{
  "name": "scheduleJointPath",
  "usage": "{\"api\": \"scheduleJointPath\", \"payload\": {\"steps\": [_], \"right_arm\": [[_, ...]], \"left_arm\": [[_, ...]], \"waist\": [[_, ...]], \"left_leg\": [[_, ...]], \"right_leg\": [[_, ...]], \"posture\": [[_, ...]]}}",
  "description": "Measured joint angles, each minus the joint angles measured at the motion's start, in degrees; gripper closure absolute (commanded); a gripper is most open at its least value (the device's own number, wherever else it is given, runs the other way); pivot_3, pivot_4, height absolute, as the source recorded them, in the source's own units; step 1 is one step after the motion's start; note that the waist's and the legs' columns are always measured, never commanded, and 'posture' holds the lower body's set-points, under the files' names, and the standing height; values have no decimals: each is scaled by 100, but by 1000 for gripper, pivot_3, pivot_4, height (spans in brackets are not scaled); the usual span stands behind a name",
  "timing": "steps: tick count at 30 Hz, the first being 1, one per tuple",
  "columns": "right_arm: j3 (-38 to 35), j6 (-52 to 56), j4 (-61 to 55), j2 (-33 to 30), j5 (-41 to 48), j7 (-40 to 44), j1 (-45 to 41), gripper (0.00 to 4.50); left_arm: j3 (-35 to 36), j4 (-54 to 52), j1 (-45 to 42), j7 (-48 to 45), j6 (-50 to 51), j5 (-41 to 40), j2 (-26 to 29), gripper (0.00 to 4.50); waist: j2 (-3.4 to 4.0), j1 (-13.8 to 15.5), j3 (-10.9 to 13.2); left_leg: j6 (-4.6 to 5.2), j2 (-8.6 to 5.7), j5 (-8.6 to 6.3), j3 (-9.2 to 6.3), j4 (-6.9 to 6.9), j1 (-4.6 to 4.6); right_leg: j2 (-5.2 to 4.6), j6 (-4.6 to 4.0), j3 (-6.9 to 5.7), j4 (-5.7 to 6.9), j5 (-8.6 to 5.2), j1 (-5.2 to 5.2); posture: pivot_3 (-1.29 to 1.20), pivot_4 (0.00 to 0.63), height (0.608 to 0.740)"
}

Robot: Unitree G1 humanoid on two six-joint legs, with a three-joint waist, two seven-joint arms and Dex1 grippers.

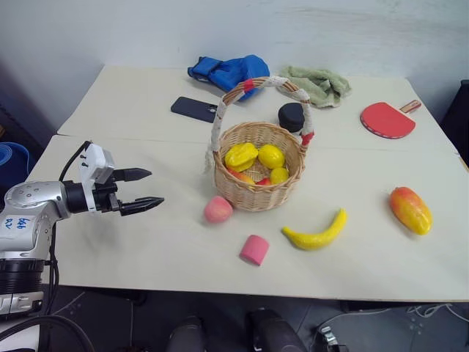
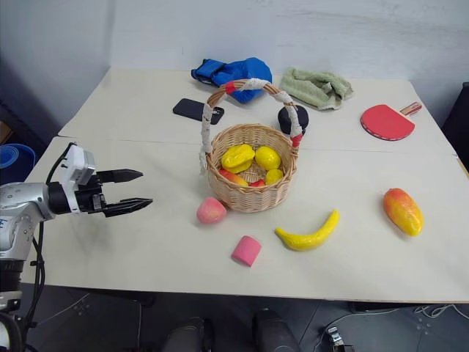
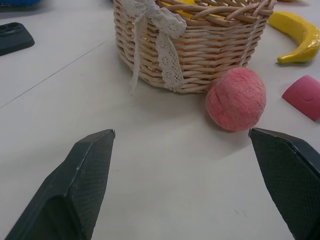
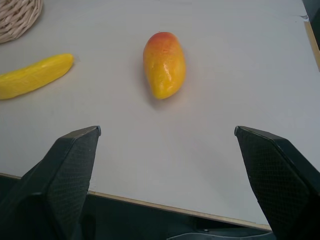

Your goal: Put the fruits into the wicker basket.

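The wicker basket (image 1: 258, 172) stands mid-table with several yellow and red toy fruits inside. A pink-red peach (image 1: 218, 210) lies against its near left side. A yellow banana (image 1: 316, 233) lies in front of it to the right, and an orange-yellow mango (image 1: 410, 210) further right. My left gripper (image 1: 143, 188) hovers open over the table left of the peach, pointing at it; the peach (image 3: 236, 99) sits ahead between its fingers (image 3: 82, 180). My right gripper (image 4: 167, 132) is open at the table's near edge, with the mango (image 4: 164, 64) ahead of it.
A pink block (image 1: 254, 249) lies in front of the basket. At the back are a blue glove (image 1: 231, 71), a black phone (image 1: 195, 109), a black puck (image 1: 292, 116), a green cloth (image 1: 319, 85) and a red paddle (image 1: 388, 118). The table (image 1: 110, 242) ends just below the block.
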Motion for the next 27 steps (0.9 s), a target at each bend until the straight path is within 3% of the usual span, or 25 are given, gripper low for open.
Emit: {"api": "scheduleJointPath", "payload": {"steps": [9, 15, 19, 24, 27], "right_arm": [[14, 25, -72, -1, -76, 53, -78, 22], [497, 741, -1641, -119, 570, 9, -389, 22], [1915, 923, -3047, -500, 757, -422, -1348, 22], [4533, 699, -3731, -627, -259, -989, -2781, 22], [5935, 854, -3849, -241, -794, -1519, -3892, 22]], "left_arm": [[0, -208, 12, 107, 293, -76, -11, 0], [-9, -849, 273, -243, 614, -374, 64, 0], [-57, -1396, 309, -564, 699, -499, 259, 0], [-334, -1864, 357, -936, 644, -493, 469, 0], [-414, -1933, 423, -1062, 575, -480, 557, 0]], "waist": [[0, -5, 0], [3, -80, 4], [0, -140, 6], [3, -134, 14], [-4, -146, 20]], "left_leg": [[0, 0, 0, 0, 0, 0], [-8, 5, 5, -1, 0, 0], [-7, 2, 10, -7, 3, 2], [-8, -1, 9, -9, 7, -17], [-12, 3, 7, -7, 11, -19]], "right_leg": [[0, 0, 1, 1, 0, 0], [4, 0, 0, 10, 0, 2], [3, 2, -3, 12, 2, 1], [3, 5, -3, 8, 0, -19], [3, 4, -1, 9, -3, -25]], "posture": [[0, 150, 740], [0, 150, 740], [0, 150, 740], [0, 150, 740], [0, 150, 740]]}}
